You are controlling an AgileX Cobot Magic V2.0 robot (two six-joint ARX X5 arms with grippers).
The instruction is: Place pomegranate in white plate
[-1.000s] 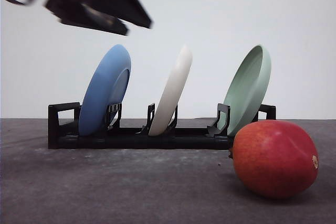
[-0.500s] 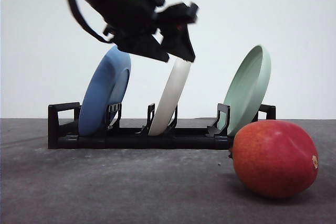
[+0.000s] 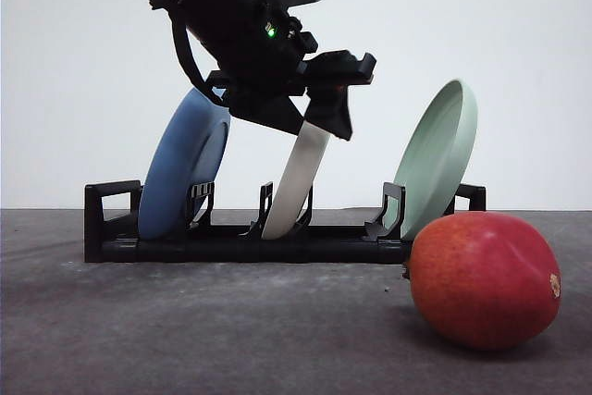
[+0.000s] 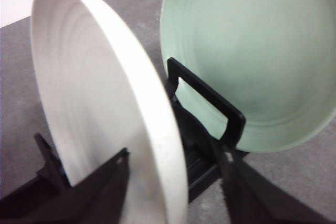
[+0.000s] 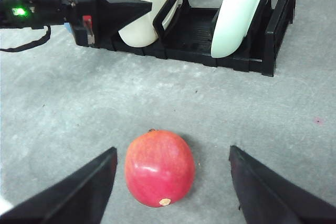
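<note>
1. The grey table (image 3: 185, 339) fills the lower part of the front view, its surface dull and lightly speckled.
2. A black dish rack (image 3: 111, 228) stands across the middle of the front view and holds three plates on edge, all tilted rightward: a blue plate (image 3: 180, 168) at left, the white plate (image 3: 294, 182) in the centre, a pale green plate (image 3: 439, 150) at right.
3. The left arm reaches in from the upper left of the front view. The left tool (image 3: 314, 122) is apart, its two dark fingers straddling the white plate's upper rim; in the left wrist view one finger (image 4: 100, 192) sits on each side of the rim. Whether they touch it I cannot tell.
4. The white plate is matte off-white with faint concentric rings and a raised rim.
5. The pomegranate (image 3: 483, 279) lies on the table at the lower right of the front view, just in front of the rack's right end. It is smooth, oval and deep red with an orange-yellow blush and a small pale scar at its right end.
6. In the right wrist view, the right tool (image 5: 170, 182) is apart, its fingers well short of the pomegranate (image 5: 160, 167).
</note>
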